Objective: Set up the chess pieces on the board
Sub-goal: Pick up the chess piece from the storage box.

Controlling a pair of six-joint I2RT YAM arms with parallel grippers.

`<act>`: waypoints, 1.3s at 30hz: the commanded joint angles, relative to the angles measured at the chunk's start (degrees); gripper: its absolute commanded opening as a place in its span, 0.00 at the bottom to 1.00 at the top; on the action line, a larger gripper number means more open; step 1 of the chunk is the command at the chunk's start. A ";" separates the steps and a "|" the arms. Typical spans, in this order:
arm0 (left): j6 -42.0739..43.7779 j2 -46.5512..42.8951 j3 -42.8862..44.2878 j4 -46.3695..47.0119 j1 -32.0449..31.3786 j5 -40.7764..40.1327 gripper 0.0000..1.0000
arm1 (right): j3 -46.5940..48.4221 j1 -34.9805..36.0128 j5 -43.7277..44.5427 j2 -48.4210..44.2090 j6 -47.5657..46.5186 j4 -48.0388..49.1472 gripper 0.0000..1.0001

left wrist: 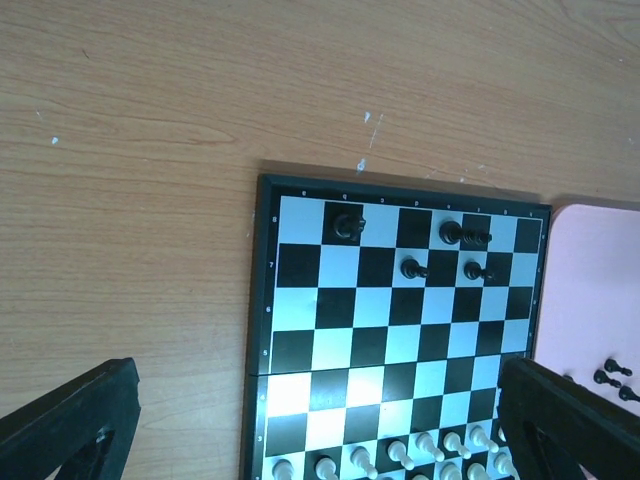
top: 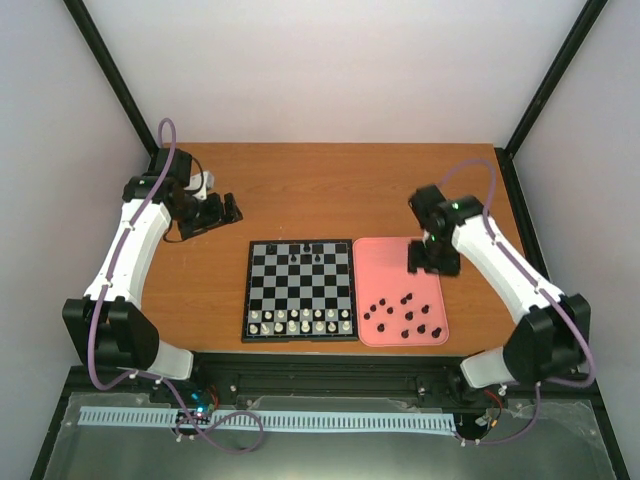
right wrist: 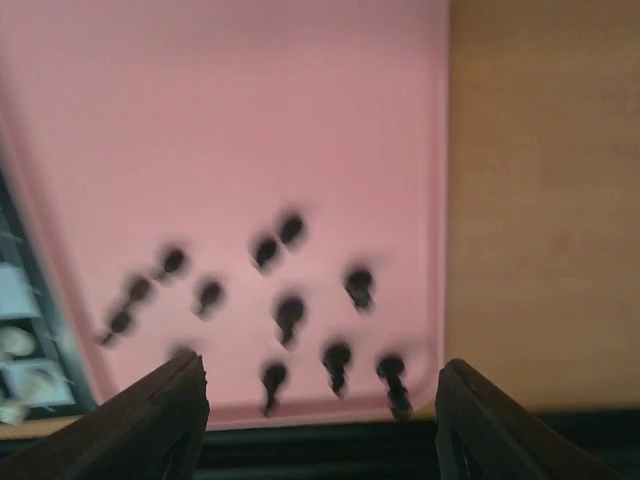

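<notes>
Right claw [right wrist: 320,375] agape, wooden table [top: 330,190], white walls [top: 340,70]

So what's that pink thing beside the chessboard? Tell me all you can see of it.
It is a shallow pink tray, rectangular with rounded corners and a low raised rim, smooth and plastic-looking. It lies flat on the wooden table, close beside the board, on its right. About a dozen small black chess pieces are scattered over its nearer half; the far half is bare. The right claw hangs open above that bare part, holding nothing.
</notes>
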 commanded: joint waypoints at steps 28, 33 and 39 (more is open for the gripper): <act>-0.45 0.24 -1.11 0.94 -0.24 3.16 1.00 | -35.29 -14.77 -6.33 -10.96 8.82 10.49 0.45; -0.41 0.76 -1.10 1.12 -0.20 3.22 1.00 | -35.76 -15.05 -7.24 -9.77 8.26 11.42 0.42; -0.43 1.60 -0.85 0.99 -0.16 3.28 1.00 | -36.61 -15.05 -9.14 -9.63 10.24 11.73 0.33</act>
